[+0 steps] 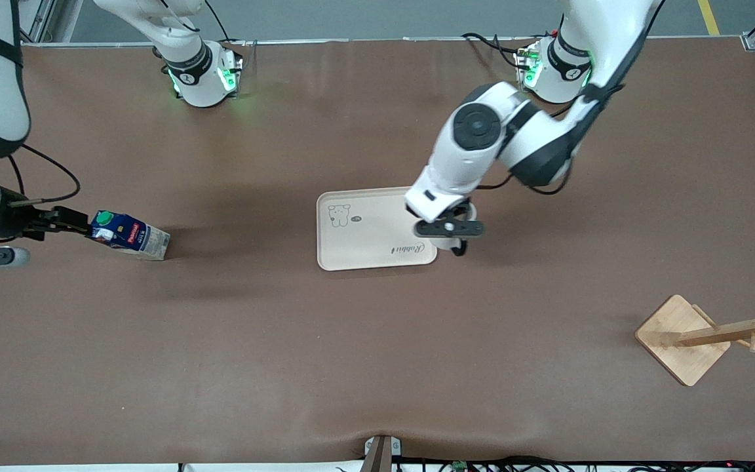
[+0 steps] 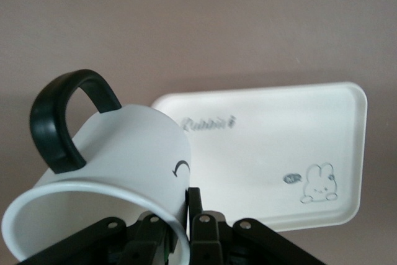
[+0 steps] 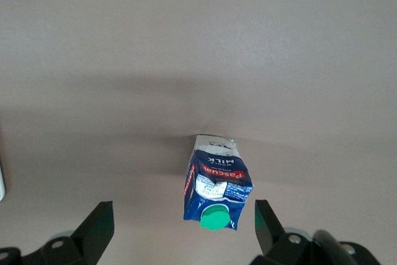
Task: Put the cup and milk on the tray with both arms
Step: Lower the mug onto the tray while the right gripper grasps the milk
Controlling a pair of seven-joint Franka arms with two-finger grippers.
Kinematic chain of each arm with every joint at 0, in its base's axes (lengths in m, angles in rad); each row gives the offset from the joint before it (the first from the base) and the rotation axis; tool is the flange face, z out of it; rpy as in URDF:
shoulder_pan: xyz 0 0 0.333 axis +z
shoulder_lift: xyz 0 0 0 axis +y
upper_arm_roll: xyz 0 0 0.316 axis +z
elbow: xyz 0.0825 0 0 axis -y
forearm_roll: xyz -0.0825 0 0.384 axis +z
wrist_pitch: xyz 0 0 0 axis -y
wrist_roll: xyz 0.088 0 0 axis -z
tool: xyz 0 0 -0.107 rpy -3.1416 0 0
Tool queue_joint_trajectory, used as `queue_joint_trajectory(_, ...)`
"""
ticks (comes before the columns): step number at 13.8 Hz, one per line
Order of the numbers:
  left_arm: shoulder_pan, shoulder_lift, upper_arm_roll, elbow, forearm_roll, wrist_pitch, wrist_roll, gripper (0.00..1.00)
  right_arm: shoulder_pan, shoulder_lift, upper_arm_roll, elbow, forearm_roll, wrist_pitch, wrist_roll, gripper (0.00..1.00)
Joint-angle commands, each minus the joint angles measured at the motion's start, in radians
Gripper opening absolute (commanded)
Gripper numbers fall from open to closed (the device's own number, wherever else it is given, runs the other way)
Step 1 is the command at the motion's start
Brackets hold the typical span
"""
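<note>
The left arm reaches from its base at the top edge of the tabletop [image 1: 377, 341] down toward the middle, its elbow bent and its forearm angled steeply downward. The left gripper [image 1: 451, 231] hangs over the tray's [image 1: 364, 252] edge at the left arm's end, and its fingers [image 2: 197, 215] are clamped on the rim of the cup [image 2: 124, 172]. In the left wrist view the cup is tilted, its black handle [image 2: 59, 122] standing up off the white wall and part of the smiley mark showing on the side. The cream tray lies flat near the centre of the tabletop, with its bear drawing [image 1: 339, 215] toward the right arm's end and the script lettering [image 1: 407, 248] toward the left arm's end, nearer to the front camera.

The right arm comes in along the tabletop's edge at the right arm's end, with its wrist turned downward and held high. The right gripper [image 1: 66, 219] is at the cap end of the milk [image 1: 130, 235], its fingers [image 3: 96, 228] spread wide apart above the carton and not touching it. The milk stands on the tabletop near that edge, well apart from the tray, green cap [image 1: 105, 217] on top.

A wooden rack [image 1: 712, 334] sits near the tabletop's corner at the left arm's end, nearer to the front camera than the tray.
</note>
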State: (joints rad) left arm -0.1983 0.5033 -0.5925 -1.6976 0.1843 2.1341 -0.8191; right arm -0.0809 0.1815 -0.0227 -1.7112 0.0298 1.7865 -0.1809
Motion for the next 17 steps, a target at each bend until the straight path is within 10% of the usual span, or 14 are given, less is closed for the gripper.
queue_joint_trajectory(1,-0.100,0.144,0.043,0.162,0.024,-0.074,-0.022,0.00,0.001,-0.033,0.001,-0.054,-0.025,0.022,0.008,1.00)
queue_joint_trajectory(4,-0.239,0.182,0.144,0.222,0.017,-0.197,-0.037,0.00,-0.006,-0.034,0.001,-0.109,-0.059,0.085,0.006,1.00)
queue_joint_trajectory(15,-0.294,0.313,0.168,0.250,0.017,-0.131,-0.061,0.00,-0.017,-0.155,-0.002,-0.378,-0.088,0.254,0.000,1.00)
queue_joint_trajectory(17,-0.293,0.319,0.168,0.250,0.018,-0.096,-0.060,0.33,-0.023,-0.155,-0.002,-0.396,-0.088,0.266,0.000,1.00)
